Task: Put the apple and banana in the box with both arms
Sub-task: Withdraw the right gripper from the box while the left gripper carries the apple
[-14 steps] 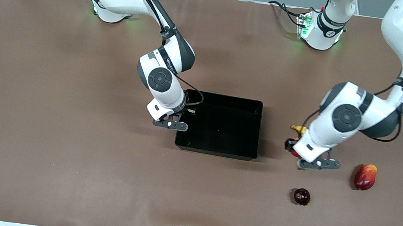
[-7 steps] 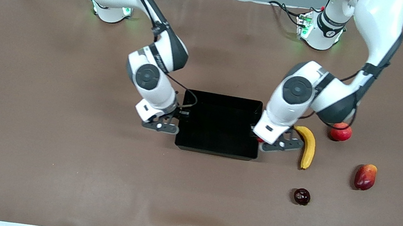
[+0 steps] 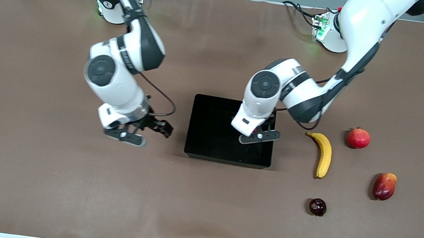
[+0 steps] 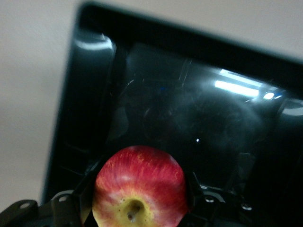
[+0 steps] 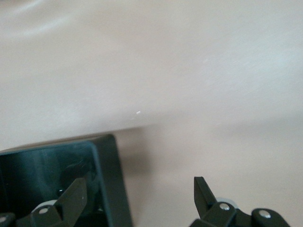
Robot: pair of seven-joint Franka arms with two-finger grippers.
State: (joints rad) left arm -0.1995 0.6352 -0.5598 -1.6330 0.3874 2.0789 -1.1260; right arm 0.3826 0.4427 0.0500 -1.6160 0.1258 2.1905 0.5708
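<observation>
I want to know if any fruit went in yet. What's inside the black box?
No fruit shows on the black box's floor. The left gripper hangs over it holding the apple. The floor under that gripper is covered. The banana lies on the table beside the box.

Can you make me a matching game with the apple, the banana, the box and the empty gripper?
Things:
1. apple
2. banana
3. box
4. right gripper

Clues:
A. open, over bare table
B. black, between the two grippers
C. lying on the table beside the box
D. held by the left gripper over the box

Pairs: 1-D, 2-C, 3-B, 4-A
</observation>
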